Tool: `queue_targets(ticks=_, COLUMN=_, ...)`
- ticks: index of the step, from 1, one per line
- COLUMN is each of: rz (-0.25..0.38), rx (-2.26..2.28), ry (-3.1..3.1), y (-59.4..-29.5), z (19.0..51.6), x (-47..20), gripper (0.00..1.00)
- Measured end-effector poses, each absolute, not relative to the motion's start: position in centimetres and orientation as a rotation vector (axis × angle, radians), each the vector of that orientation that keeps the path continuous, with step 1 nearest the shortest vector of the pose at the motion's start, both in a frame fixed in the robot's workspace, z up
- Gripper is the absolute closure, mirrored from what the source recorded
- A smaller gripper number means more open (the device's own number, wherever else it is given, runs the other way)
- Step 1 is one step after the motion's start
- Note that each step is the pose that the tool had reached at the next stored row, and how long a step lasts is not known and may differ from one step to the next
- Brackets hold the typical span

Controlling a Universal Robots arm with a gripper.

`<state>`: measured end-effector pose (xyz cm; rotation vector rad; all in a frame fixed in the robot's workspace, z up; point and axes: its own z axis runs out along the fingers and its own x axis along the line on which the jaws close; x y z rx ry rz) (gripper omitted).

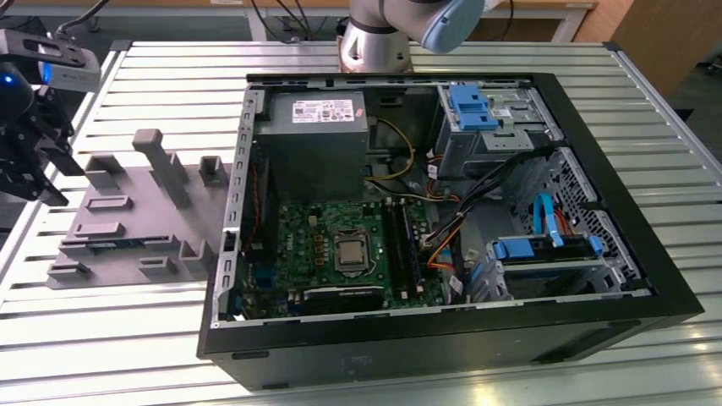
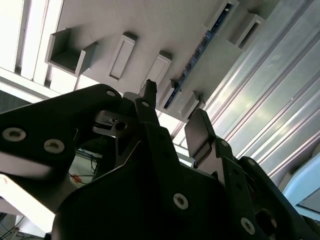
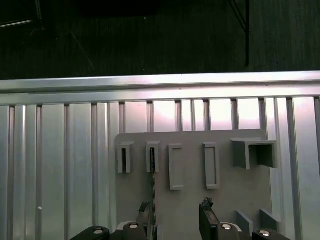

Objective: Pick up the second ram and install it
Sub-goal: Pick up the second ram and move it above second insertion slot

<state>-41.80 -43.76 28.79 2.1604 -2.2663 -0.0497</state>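
Observation:
The second ram (image 3: 152, 172) stands on its edge in a slot of the grey holder (image 3: 225, 200). It appears as a thin dark strip in the first wrist view and as a blue-green strip (image 2: 194, 61) in the second. My gripper (image 3: 176, 216) hangs above the holder, open, with nothing held. One finger (image 3: 145, 215) sits right beside the ram's near end, the other finger (image 3: 207, 210) well off to its side. In the exterior view the gripper (image 1: 40, 182) hovers at the exterior view's left, over the holder's (image 1: 135, 211) outer edge, where a sliver of the ram (image 1: 113, 244) shows.
An open computer case (image 1: 609, 211) lies on the slatted metal table (image 1: 147, 85), to the holder's right in the exterior view. Inside are a green motherboard (image 1: 304, 228) with dark memory slots (image 1: 401, 245), a power supply (image 1: 316, 135), cables and blue drive brackets (image 1: 468, 106). The arm's base (image 1: 373, 42) stands behind the case.

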Motion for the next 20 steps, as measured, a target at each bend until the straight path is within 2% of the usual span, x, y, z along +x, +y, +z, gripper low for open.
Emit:
queue_targets(ticks=8, rz=-0.048, rx=2.162, ry=-2.267, y=-43.8, z=27.5, x=-41.8, gripper=0.49)
queue_targets(ticks=20, rz=-0.047, rx=2.162, ry=-2.268, y=-43.8, z=27.3, x=-41.8, gripper=0.49)
